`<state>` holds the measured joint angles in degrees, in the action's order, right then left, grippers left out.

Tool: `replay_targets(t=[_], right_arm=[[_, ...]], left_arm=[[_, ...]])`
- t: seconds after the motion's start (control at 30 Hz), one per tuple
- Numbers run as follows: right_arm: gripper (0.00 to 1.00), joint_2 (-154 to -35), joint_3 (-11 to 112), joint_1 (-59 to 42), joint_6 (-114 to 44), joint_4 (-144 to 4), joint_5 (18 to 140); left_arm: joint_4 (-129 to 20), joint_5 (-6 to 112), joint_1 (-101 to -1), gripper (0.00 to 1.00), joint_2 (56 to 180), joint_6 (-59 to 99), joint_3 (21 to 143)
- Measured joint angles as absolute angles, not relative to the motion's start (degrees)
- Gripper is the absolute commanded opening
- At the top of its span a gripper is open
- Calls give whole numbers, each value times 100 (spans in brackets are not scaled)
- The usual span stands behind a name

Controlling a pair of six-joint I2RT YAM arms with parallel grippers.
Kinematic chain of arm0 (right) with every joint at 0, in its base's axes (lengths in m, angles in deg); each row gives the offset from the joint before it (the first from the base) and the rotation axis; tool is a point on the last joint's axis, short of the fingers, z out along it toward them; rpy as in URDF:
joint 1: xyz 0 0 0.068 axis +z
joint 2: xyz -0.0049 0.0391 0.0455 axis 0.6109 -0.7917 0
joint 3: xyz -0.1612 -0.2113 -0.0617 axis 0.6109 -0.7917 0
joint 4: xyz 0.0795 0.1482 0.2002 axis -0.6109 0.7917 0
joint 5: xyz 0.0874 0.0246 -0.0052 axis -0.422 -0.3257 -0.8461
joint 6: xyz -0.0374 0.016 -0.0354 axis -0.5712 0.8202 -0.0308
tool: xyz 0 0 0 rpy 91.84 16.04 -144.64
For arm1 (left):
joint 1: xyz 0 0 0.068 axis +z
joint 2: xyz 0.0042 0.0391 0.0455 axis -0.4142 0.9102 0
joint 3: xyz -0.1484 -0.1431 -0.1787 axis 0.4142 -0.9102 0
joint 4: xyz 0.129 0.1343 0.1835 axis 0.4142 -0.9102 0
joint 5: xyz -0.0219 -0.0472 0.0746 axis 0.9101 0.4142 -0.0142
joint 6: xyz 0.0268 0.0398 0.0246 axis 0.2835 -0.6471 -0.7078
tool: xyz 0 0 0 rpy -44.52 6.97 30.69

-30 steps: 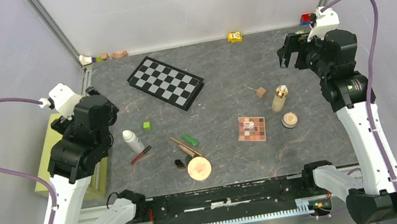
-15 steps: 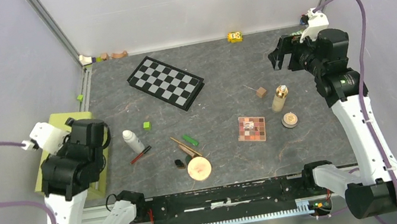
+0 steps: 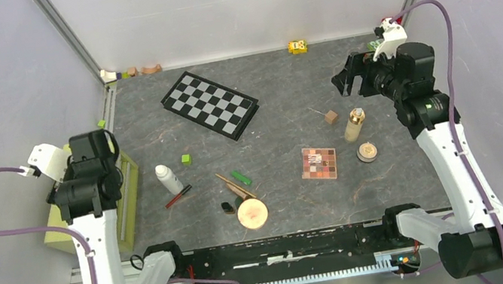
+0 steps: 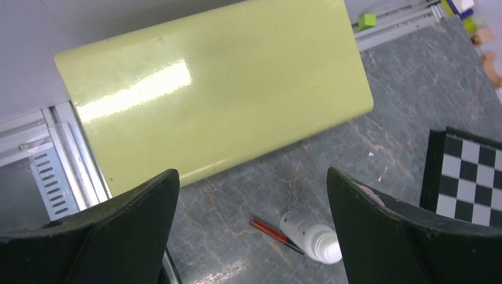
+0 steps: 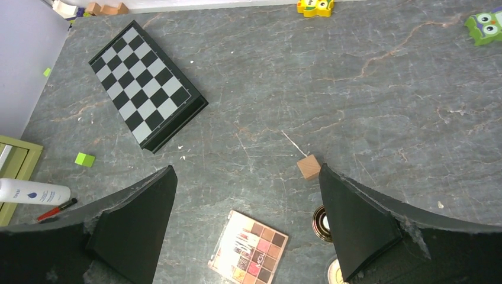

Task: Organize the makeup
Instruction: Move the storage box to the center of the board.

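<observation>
1. Near centre of worktop [image 3: 393, 188]: big compact [image 3: 252, 213], brush [image 3: 228, 207] just left, bronze tube [image 3: 234, 186] and green tube [image 3: 241, 177] just beyond.
2. Left of those: pencil [image 3: 178, 196], white bottle [image 3: 167, 179] standing beside it.
3. To the right: palette [image 3: 319, 163], small compact [image 3: 366, 151], beige bottle [image 3: 355, 125] upright.
4. Left gripper [image 4: 251, 177]: jaws apart, raised above near edge of yellow-green slab [image 4: 219, 83] at left edge.
5. Far right: right gripper [image 5: 245, 171], jaws apart, raised above cube [image 5: 309, 167] and palette.

Left fingers [image 4: 118, 236] and right fingers [image 5: 130, 231] both spread wide, holding nothing, raised aloft.
</observation>
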<state>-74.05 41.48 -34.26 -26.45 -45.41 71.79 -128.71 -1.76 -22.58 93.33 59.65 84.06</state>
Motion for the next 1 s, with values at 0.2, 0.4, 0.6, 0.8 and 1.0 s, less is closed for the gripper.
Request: replay_targets(t=[0.2,0.4,0.6,0.8,1.0], right_arm=[[98,-7340,4084,-3312,-2594,-4618,7081],[97,-7298,4052,-3142,-2542,-4675,7006],[97,-7309,4052,-2606,-2511,-4664,7004],[97,-7309,3894,-2095,-2498,-4692,7098],[97,-7388,3757,-1553,-2481,-4655,7201]], left_arm=[[-12163,775,-866,100,9539,5351,8231],[-11984,1256,234,100,9565,5064,8137],[-11839,1302,704,100,9416,4964,7899],[-11824,1429,1346,100,9230,4961,7595],[-11835,1352,1705,100,8920,4964,7453]])
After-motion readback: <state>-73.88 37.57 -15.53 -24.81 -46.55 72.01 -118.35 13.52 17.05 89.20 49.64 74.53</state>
